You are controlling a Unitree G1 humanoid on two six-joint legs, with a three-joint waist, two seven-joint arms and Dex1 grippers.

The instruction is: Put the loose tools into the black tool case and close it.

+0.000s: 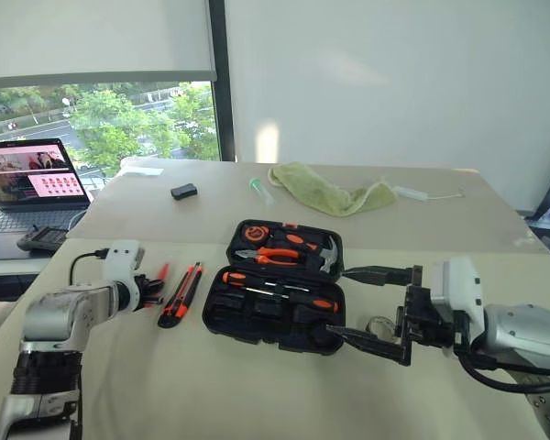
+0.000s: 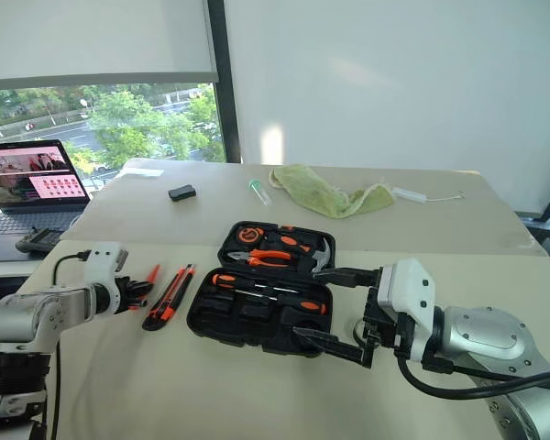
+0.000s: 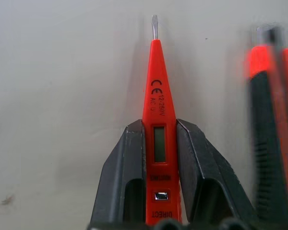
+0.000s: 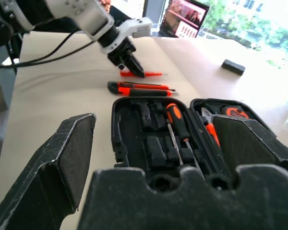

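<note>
While left tool (image 3: 156, 153) pinches the red screwdriver (image 3: 156, 96) (handle end cut off), right tool (image 1: 371, 305) gapes.

At the far left of the frame I see an open laptop (image 1: 29, 183) with a pink page on its screen; a dark handheld device (image 1: 42, 239) lies just in front of it; upper centre, on the far table (image 1: 458, 206), I see a small black box (image 1: 184, 192), a clear tube with a green cap (image 1: 260, 189), a crumpled green cloth (image 1: 328, 194) and a white cable piece (image 1: 427, 194) to its right; beyond the window (image 1: 110, 119) I see green trees.
</note>
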